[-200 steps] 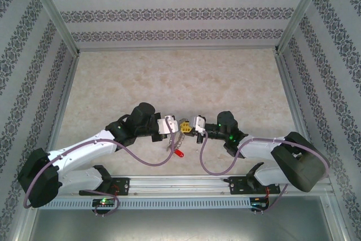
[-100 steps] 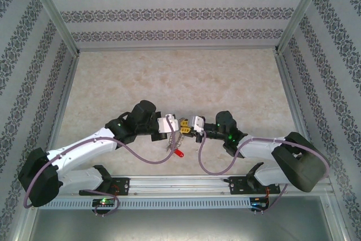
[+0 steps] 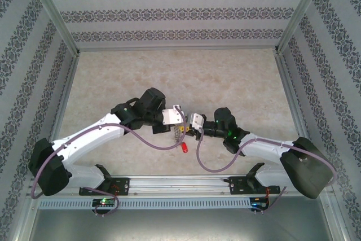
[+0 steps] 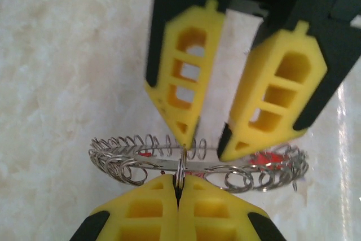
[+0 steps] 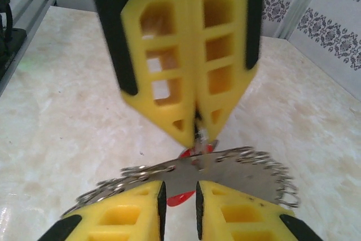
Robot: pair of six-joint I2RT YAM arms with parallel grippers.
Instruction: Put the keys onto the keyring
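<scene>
Finding: your left hand (image 4: 177, 184) is clamped shut on the keyring (image 4: 127, 165), pinching its wire at one point on the near edge. The ring hangs clear of the desk (image 3: 180, 77) between the two arms, its fringe of small metal loops spread to either side. Your right hand (image 4: 206, 148) faces it with jaws parted and nothing gripped; one of its fingertips (image 4: 185, 139) sits at the ring's wire just beside the left hand's pinch. A red-headed key (image 3: 184, 148) dangles below the ring in the top view; whether it is fully threaded or merely caught on the wire cannot be told. Judgement: the step in hand is working that key onto the ring. Recommendation: hold the left pinch firm and level so the ring cannot swivel. Bring the right jaws onto the key's red head, not the thin blade, and close squarely before pushing. Follow the wire's curve slowly; a sideways tug is likely to twist the ring out of the pinch or snag the neighbouring fringe.
</scene>
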